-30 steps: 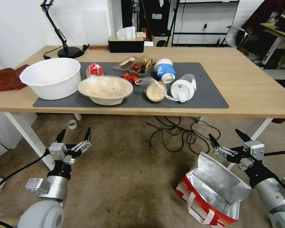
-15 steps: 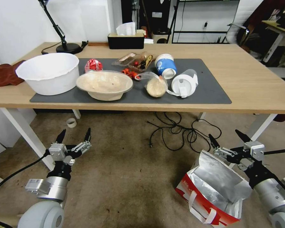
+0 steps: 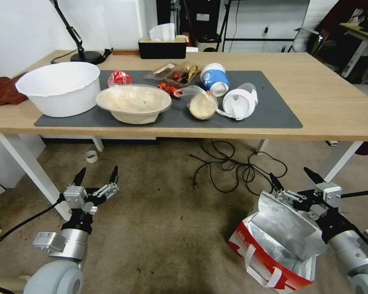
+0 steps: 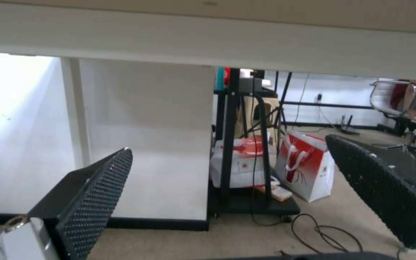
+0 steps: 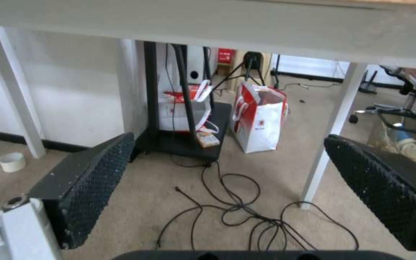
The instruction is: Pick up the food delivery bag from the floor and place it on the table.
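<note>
One table: long light-wood top on white legs, above and ahead of both claws, carrying one dark grey mat. One food delivery bag on the carpet, red and white with silver foil lining, mouth open, white strap handles hanging at its near side; it sits directly below and just beside the right claw, whose tips are near the bag's upper foil rim, contact unclear. Right claw is spread wide, nothing between the fingers, pointing toward the table's underside. Left claw is well apart from the bag on the other side, also spread wide and empty, held low above the carpet near one white table leg. On the mat, up and ahead of the left claw: one big white tub, one wide lidded bowl of beige food. Ahead of the right claw's side of the mat: one blue-and-white cup lying over, one white-lidded clear cup on its side, one small clear bag with beige food. One tangle of black cable on the floor between the claws, nearer the right. One roll of tape on the floor ahead of the left claw. Behind the mat: one black tissue box, one black desk lamp. Right wrist view shows two more red-and-white bags far beyond the table.
</note>
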